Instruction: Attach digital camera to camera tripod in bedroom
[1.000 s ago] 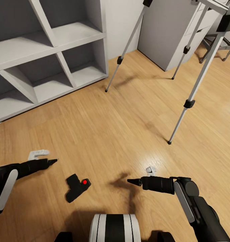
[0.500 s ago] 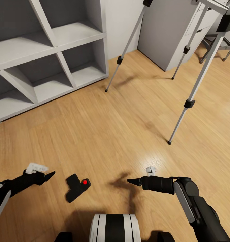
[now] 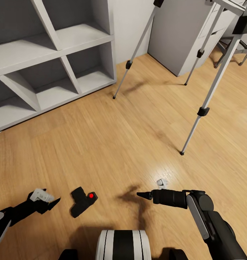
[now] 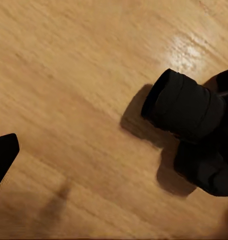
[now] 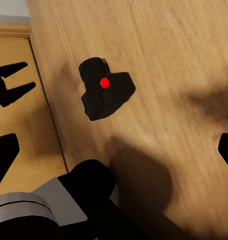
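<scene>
The camera lies on the wood floor at the lower left of the head view, red dot up, just in front of the robot's base; the tripod stands well apart at the upper right, its legs spread on the floor beside a grey cabinet; the left gripper hangs low near the camera's left side, its fingers parted and holding nothing; the right gripper hovers to the camera's right, and the right wrist view shows its tips wide apart and empty; the likely trouble is that the left gripper comes in low and sideways and shoves the small camera across the smooth floor instead of closing on it, or pinches the lens barrel so the body twists loose; compared with a second ago, the left gripper has dropped toward the lower left and nearer the floor, while the right arm and camera are unmoved
</scene>
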